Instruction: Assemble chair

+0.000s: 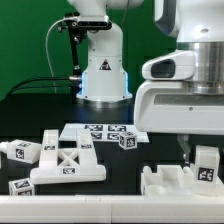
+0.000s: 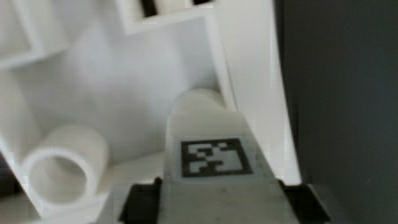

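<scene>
1. The big white robot arm (image 1: 185, 85) fills the exterior view's right. Its two-finger gripper (image 1: 197, 155) points down over the black table (image 1: 120, 168).
2. The gripper is clamped on a narrow white plastic piece (image 1: 206, 166) that carries a black-and-white square tag. In the wrist view the two dark fingertips (image 2: 146, 203) sit against either side of it.
3. The held piece stands upright at the exterior view's lower right, right at a blocky white plastic body (image 1: 165, 183) with raised walls. Whether the two touch cannot be told.
4. In the wrist view a round white socket (image 2: 59, 172) shows on that body, just beside the held piece.
5. A cross-braced white plastic panel (image 1: 68, 165) lies flat at the exterior view's lower left, well apart from the gripper.
6. Loose tagged white plastic blocks lie near the panel: a long block (image 1: 20, 152) and a front block (image 1: 22, 186).
7. A small tagged cube (image 1: 127, 141) rests just beside the marker board (image 1: 100, 130), which lies flat in front of the arm's base.
</scene>
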Controlling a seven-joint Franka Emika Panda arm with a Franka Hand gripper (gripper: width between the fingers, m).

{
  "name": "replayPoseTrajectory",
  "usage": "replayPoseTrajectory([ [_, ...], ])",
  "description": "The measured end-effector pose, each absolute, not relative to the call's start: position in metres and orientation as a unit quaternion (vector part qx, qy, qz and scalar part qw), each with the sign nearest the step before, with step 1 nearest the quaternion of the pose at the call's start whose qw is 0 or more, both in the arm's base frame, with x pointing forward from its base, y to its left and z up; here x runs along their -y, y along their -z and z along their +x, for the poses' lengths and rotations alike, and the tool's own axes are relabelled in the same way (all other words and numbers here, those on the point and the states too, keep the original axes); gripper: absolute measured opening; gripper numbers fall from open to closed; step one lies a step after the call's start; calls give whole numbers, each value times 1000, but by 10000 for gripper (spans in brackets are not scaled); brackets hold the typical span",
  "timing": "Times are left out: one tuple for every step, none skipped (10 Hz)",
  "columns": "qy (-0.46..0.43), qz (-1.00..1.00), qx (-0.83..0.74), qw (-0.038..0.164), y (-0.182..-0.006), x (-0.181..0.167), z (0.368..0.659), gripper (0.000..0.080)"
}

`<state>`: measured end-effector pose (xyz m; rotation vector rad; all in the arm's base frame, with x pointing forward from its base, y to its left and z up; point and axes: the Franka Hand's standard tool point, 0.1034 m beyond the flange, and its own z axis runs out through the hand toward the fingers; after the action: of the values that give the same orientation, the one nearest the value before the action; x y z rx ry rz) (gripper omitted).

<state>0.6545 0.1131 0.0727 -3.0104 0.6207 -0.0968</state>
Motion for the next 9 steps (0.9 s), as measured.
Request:
replayPoseTrajectory([
  [35, -958, -281, 35, -72, -115, 654, 285],
  [33, -920, -388, 36, -72, -115, 654, 285],
  [27, -875, -481, 44, -72, -115, 654, 285],
  [23, -828, -559, 47, -72, -116, 654, 285],
  [21, -783, -620, 49, -72, -118, 653, 285],
  [20, -778, -626, 50, -72, -117, 653, 285],
  [20, -783, -620, 50, -71, -117, 653, 285],
  [20, -804, -592, 48, -71, -117, 653, 285],
  [14, -860, -509, 41, -73, -115, 652, 437],
])
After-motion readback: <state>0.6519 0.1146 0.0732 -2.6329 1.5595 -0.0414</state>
